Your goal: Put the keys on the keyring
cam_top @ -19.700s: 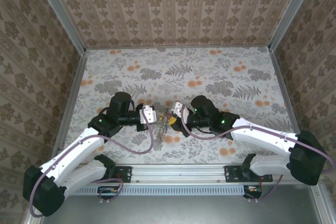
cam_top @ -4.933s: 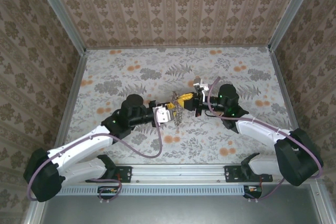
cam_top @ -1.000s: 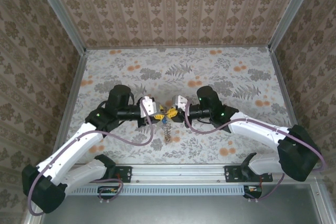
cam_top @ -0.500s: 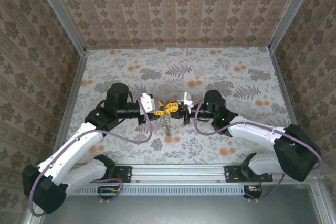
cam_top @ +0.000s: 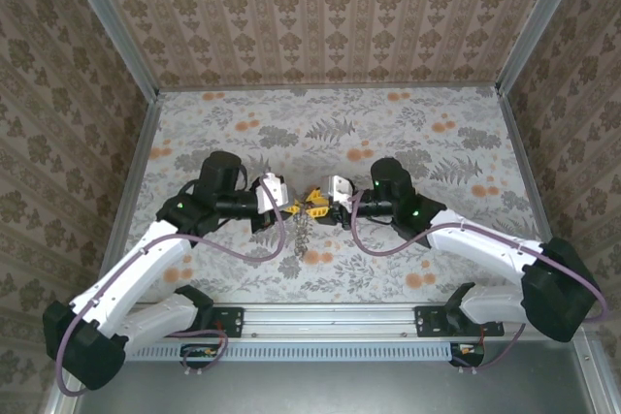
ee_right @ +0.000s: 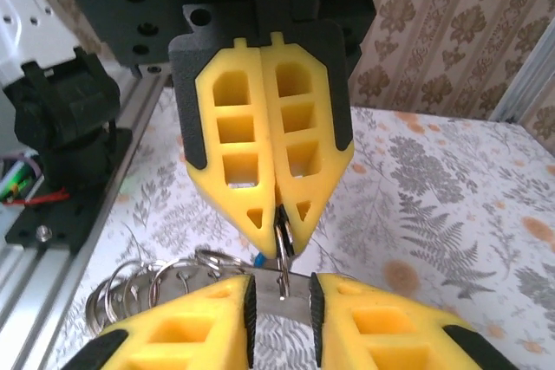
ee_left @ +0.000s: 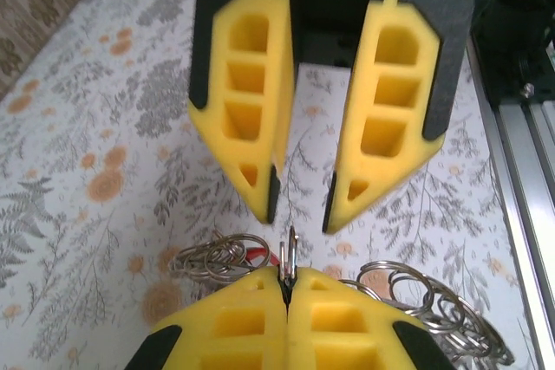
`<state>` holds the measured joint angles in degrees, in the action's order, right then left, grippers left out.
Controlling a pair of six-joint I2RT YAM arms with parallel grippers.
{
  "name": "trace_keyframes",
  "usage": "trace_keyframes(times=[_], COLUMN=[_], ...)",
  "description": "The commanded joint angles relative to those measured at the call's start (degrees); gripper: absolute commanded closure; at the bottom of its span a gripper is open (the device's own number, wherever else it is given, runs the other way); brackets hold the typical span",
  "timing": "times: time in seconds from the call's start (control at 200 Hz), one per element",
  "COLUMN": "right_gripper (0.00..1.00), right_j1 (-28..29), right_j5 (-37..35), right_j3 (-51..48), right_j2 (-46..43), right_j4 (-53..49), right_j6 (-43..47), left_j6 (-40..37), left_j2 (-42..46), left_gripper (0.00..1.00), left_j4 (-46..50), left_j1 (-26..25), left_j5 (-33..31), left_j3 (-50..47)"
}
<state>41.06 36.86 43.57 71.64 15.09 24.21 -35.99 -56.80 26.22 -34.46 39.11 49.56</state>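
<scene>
With the left gripper (ee_left: pixel 286 294) clamped shut on the keyring (ee_left: pixel 289 253), held edge-on above the table (ee_left: pixel 104 127), and the jaws of the right gripper (ee_right: pixel 281 288) slightly parted around it, the ring might have twisted free, since a dangling chain of small rings (ee_left: pixel 416 296) and a red key (ee_left: pixel 257 256) crowded the gap.

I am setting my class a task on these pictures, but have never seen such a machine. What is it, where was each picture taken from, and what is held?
Two robot arms, the left arm and the right arm, are bolted at the edge of a flowered table. One picture looks down from above; the other two come from a camera on each wrist, looking along its yellow jaws. The left jaws are shut on a thin metal ring, with a bunch of small rings close by. The right jaws stand open opposite.
</scene>
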Motion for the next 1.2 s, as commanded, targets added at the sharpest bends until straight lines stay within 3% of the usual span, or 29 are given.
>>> trace_keyframes(times=[0.0,0.24,0.58,0.73,1.035,1.195], right_gripper=[0.71,0.68,0.68,0.73,0.74,0.84], right_j1=[0.84,2.78,2.89,2.99,3.5,3.68], right_j5=[-3.78,-6.78,-5.45,-3.7,-0.64,-1.18], right_j3=[4.14,6.93,7.4,7.75,7.41,7.14], right_j2=[-1.26,1.16,3.15,3.73,4.12,4.55], right_j4=[-16.54,-17.44,-12.94,-12.5,-11.62,-10.42], right_j6=[11.29,11.15,5.37,4.04,2.44,1.19], left_j6=[-4.96,-3.66,-6.7,-6.47,-5.6,-5.03], left_j2=[-0.79,-2.64,-2.9,-2.53,-2.31,-2.12], left_gripper=[1.0,1.0,1.0,1.0,1.0,1.0], left_j4=[6.65,6.32,9.11,8.54,8.05,7.76], left_j1=[-0.41,-0.48,-1.66,-1.75,-1.75,-1.66], left_j5=[-1.52,0.76,0.69,0.77,0.78,1.72], left_j3=[4.27,5.19,6.01,5.54,5.25,4.98])
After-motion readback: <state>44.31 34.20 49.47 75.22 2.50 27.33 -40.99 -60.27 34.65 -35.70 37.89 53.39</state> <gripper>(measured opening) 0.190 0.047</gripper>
